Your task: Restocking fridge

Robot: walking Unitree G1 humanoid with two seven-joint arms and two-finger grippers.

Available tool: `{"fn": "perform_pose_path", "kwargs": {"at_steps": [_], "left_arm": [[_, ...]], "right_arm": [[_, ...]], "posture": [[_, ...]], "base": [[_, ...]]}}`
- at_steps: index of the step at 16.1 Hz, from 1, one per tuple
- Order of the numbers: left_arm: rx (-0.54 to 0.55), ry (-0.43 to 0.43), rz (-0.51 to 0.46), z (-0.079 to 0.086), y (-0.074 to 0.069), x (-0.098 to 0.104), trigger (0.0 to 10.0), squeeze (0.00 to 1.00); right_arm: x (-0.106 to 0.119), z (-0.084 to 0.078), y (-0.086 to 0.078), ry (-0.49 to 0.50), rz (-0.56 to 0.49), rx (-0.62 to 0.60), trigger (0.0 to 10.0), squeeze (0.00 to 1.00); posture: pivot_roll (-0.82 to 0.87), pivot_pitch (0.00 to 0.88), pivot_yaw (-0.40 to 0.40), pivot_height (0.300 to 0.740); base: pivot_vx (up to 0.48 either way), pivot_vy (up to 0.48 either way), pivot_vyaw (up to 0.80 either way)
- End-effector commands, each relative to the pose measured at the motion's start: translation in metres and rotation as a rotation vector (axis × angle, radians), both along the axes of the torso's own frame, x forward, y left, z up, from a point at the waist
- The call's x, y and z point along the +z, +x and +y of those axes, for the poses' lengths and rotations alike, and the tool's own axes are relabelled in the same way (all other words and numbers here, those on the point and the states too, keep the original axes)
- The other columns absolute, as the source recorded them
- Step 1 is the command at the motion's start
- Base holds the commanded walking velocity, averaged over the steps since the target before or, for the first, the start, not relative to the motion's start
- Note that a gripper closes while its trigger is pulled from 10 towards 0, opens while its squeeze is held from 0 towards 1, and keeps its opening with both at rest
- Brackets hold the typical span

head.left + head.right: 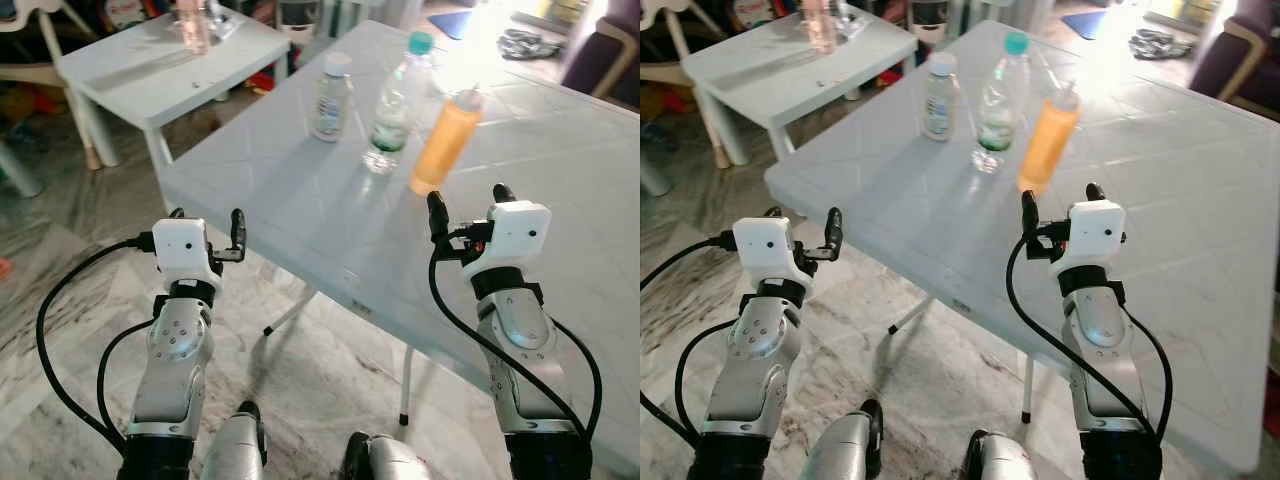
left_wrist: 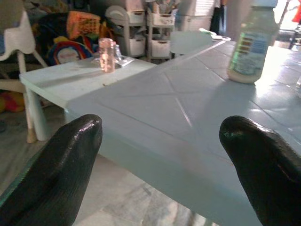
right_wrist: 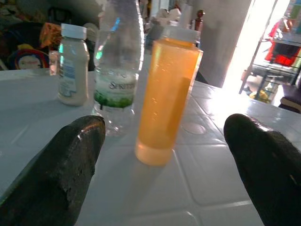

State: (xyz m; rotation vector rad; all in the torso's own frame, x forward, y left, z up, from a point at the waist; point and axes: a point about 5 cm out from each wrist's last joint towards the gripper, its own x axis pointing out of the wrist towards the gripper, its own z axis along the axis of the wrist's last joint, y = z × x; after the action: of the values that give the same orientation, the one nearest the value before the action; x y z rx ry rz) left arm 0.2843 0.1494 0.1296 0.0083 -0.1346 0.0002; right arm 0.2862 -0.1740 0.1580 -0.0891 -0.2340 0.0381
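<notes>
Reaching for the orange bottle (image 1: pixel 446 140) at the upper middle of the bench (image 1: pixel 300 210), the right pincer (image 1: pixel 466 208) is wide apart; it should go slowly and grab the middle. Left pincer (image 1: pixel 208 222) waits apart too.

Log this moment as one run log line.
right hand open, facing orange bottle | left hand open at table edge | nothing held

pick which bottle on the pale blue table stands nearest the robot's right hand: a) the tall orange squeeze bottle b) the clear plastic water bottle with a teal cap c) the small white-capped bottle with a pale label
a: the tall orange squeeze bottle stands straight ahead of the open right hand, between its fingers in the right wrist view, with the clear plastic water bottle and small white-capped bottle farther off to its left.
</notes>
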Motion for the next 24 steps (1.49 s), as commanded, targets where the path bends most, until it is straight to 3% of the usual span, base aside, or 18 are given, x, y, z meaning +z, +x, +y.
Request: {"fn": "perform_pose_path", "kwargs": {"at_steps": [1, 8, 14, 24], "left_arm": [[-0.005, 0.012, 0.011, 0.001, -0.002, -0.001, 10.0, 0.0], [-0.019, 0.042, 0.001, 0.0, -0.004, 0.002, 10.0, 0.0], [-0.023, 0.036, 0.05, 0.007, -0.024, -0.011, 10.0, 0.0], [-0.045, 0.008, 0.024, 0.0, -0.016, -0.007, 10.0, 0.0]], "right_arm": [[-0.002, -0.004, -0.002, 0.006, 0.003, -0.022, 10.0, 0.0], [-0.003, -0.002, -0.002, 0.016, 0.002, -0.017, 10.0, 0.0], [-0.011, -0.008, -0.016, 0.073, 0.026, -0.143, 10.0, 0.0], [-0.011, -0.003, -0.014, 0.078, 0.034, -0.128, 10.0, 0.0]], "posture": [[0.09, 0.185, -0.063, 0.74], [0.09, 0.185, -0.058, 0.74], [0.09, 0.169, -0.041, 0.74], [0.08, 0.137, -0.046, 0.74]], "base": [[0.0, 0.0, 0.0], [0.0, 0.0, 0.0], [0.0, 0.0, 0.0], [0.048, 0.0, -0.16]]}}
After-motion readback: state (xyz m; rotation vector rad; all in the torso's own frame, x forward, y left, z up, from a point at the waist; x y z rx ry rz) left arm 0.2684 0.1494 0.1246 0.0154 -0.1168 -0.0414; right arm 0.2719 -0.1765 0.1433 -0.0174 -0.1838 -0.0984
